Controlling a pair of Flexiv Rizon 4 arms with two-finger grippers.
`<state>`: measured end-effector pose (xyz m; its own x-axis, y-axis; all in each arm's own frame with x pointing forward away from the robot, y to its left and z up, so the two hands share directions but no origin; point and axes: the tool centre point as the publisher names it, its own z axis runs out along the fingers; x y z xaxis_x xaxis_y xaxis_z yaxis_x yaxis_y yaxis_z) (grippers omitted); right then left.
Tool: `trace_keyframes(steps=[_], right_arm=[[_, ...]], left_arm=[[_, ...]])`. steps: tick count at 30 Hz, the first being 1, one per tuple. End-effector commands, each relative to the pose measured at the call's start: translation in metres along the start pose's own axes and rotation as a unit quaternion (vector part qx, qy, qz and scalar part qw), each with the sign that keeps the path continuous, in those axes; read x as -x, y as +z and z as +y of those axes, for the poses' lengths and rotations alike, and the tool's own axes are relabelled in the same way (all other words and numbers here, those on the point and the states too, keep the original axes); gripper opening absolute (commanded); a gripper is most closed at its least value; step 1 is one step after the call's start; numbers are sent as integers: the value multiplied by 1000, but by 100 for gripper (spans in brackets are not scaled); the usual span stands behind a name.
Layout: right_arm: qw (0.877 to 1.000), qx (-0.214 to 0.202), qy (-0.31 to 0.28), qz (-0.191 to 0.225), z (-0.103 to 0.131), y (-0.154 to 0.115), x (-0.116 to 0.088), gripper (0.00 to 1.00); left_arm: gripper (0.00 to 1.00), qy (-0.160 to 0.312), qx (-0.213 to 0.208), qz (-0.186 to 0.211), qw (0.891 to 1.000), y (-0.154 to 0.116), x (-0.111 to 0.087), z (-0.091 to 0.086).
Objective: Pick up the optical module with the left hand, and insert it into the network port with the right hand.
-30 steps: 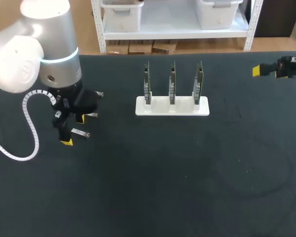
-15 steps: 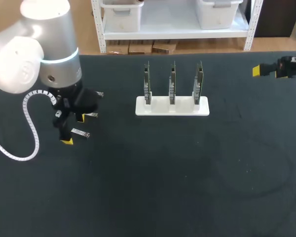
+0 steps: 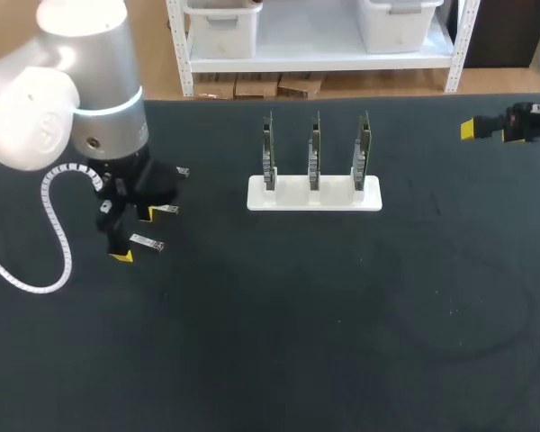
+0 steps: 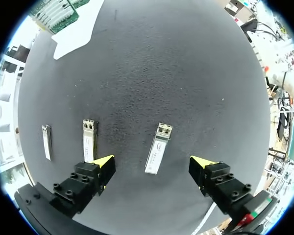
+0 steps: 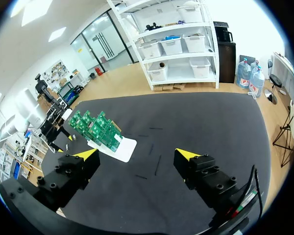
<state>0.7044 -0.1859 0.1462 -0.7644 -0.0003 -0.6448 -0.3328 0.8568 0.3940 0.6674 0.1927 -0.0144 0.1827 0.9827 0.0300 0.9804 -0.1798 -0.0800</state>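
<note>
Three small silver optical modules lie on the black table at the left. One module [image 3: 147, 242] [image 4: 158, 148] lies between the open fingers of my left gripper [image 3: 134, 237] [image 4: 153, 162], untouched on either side. A second module [image 3: 166, 210] [image 4: 89, 140] lies just ahead of one fingertip, and a third [image 3: 182, 171] [image 4: 46, 142] sits farther out. Three green circuit boards [image 3: 314, 153] [image 5: 98, 129] stand upright in a white stand [image 3: 292, 194] [image 4: 73, 29] at the table's middle back. My right gripper [image 3: 488, 131] [image 5: 136, 155] hangs open and empty at the far right, well away from the stand.
My left arm's white coiled cable [image 3: 54, 229] trails over the table at the left. The black table [image 3: 342, 315] stretches bare in front of the stand and to its right.
</note>
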Motion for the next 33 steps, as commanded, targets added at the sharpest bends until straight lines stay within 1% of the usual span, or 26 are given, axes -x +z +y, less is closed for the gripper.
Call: trace_keyframes(steps=[1,2,4,5,6,7,8,17,23,27,33], right_arm=[[1000,-1,0,0,1,-1,0,100],[1000,-1,0,0,1,-1,0,100],[1000,-1,0,0,1,-1,0,100],[1000,-1,0,0,1,-1,0,100],[1000,-1,0,0,1,-1,0,100],[1000,-1,0,0,1,-1,0,100],[1000,-1,0,0,1,-1,0,100],[1000,-1,0,0,1,-1,0,100],[1000,-1,0,0,1,-1,0,100],[1000,-1,0,0,1,-1,0,100],[1000,-1,0,0,1,-1,0,100]], left_arm=[[97,1,-2,1,1000,1,-1,1],[97,4,-2,2,1000,2,0,1],[73,5,-3,2,1000,4,0,2],[59,11,-4,1,1000,5,0,2],[30,12,-5,0,1000,5,0,2],[8,11,-6,4,1000,7,0,2],[0,11,-6,4,1000,8,-1,3],[0,3,-16,12,1000,21,-8,5],[0,-1,-20,10,1000,22,-9,3],[0,2,-10,0,1000,5,-2,-6],[0,-3,20,-5,1000,-28,9,-14]])
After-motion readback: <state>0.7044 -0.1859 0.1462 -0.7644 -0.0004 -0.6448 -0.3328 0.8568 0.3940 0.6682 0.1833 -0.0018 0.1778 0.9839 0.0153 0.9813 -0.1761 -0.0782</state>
